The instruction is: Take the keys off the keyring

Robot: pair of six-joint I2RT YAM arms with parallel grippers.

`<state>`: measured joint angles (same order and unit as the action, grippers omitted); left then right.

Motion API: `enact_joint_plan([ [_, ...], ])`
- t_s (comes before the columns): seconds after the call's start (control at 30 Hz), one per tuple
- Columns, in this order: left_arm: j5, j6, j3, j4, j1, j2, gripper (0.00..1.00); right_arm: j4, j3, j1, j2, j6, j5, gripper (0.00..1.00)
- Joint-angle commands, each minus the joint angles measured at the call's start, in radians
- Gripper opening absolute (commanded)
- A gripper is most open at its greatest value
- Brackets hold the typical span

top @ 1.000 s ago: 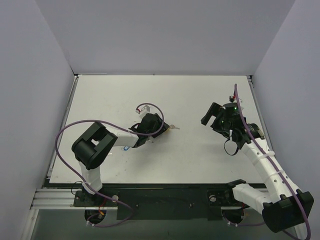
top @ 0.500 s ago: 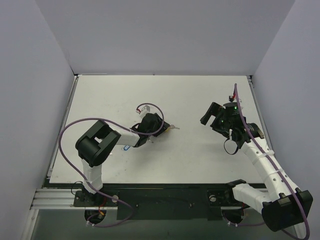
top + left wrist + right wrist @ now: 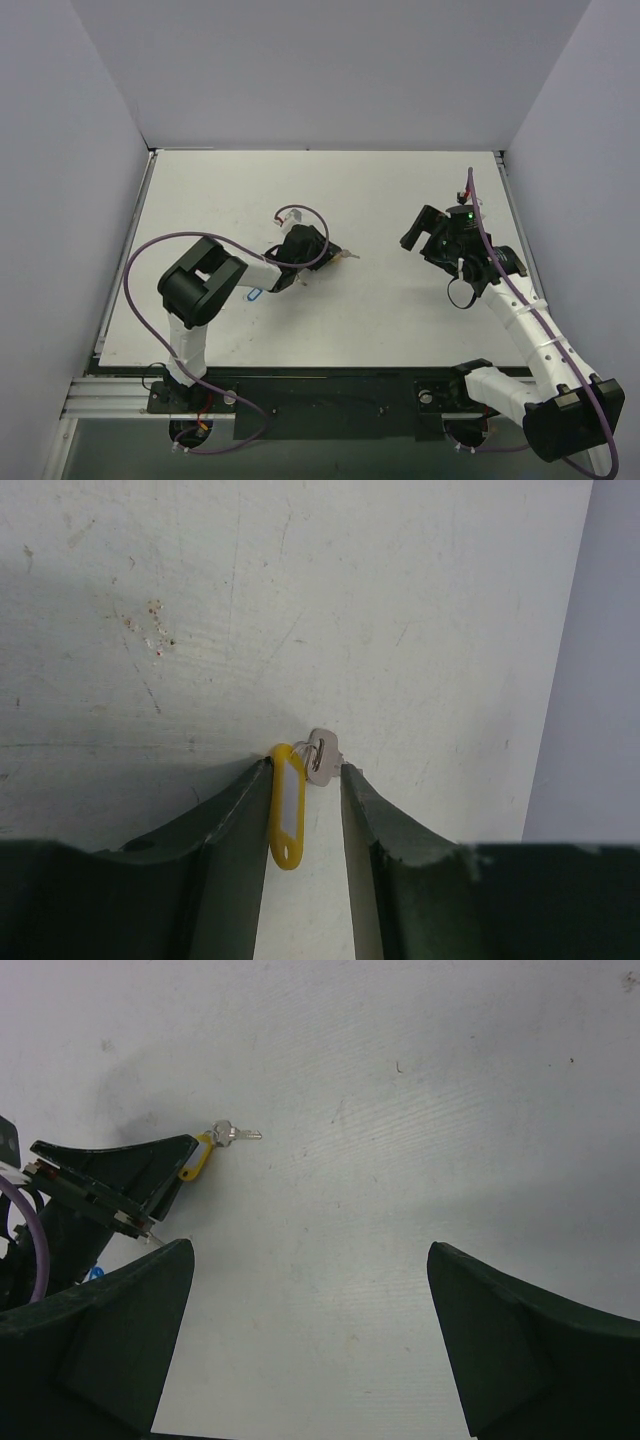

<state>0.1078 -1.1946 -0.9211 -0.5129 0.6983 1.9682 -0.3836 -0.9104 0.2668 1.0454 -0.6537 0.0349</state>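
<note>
Since the left gripper [image 3: 306, 765] stands astride the small yellow oval plastic key tag [image 3: 287, 810] without pinching it, the step in hand looks to be securing that tag. The tag's left edge lies against the left-hand finger, while a strip of bare surface shows between the tag and the other finger. To do this well, the jaws should meet squarely on the tag's two long edges, low against the scuffed white tabletop [image 3: 300, 600], so the tag neither tips up nor squirts forward out of the tips. The grip ought to sit on the plastic body alone. That leaves the thin metal ring [image 3: 302, 747] and the tiny silver-grey metal key [image 3: 322, 757] free ahead of the fingertips, where the other arm would need room to work.

The tag lies flat on the table, a little right of its middle in the overhead view. Its long axis runs along the fingers and a white label strip runs down its face. The ring sits at its far end with the key still threaded on it. The key rests just beyond and slightly right of the tag, its head close to the right-hand fingertip; whether they touch I cannot tell.

Well apart to the right, the right gripper [image 3: 310, 1248] hovers over bare table, fingers spread wide with nothing between them, facing the tag and key.
</note>
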Motion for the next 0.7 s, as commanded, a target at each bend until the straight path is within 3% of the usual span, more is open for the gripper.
enact_joint_plan([
  [0.0, -0.011, 0.001, -0.03, -0.022, -0.005, 0.018, 0.43, 0.022, 0.01, -0.011, 0.008, 0.009, 0.007, 0.96],
  [0.17, -0.019, 0.003, -0.035, -0.032, -0.01, 0.027, 0.36, 0.02, 0.01, -0.011, 0.01, 0.011, 0.007, 0.96],
  [0.3, -0.037, 0.012, -0.048, -0.042, -0.013, 0.038, 0.2, 0.023, 0.01, -0.014, 0.01, 0.012, 0.01, 0.96],
  [0.37, -0.048, 0.02, -0.056, -0.041, -0.017, 0.04, 0.02, 0.023, 0.011, -0.014, 0.015, 0.014, 0.014, 0.96],
  [0.4, -0.051, 0.024, -0.058, -0.039, -0.017, 0.04, 0.0, 0.02, 0.01, -0.015, 0.013, 0.014, 0.017, 0.96],
  [0.67, -0.108, 0.079, -0.022, -0.023, -0.022, -0.077, 0.0, 0.012, -0.021, -0.015, -0.021, 0.002, 0.075, 0.96],
])
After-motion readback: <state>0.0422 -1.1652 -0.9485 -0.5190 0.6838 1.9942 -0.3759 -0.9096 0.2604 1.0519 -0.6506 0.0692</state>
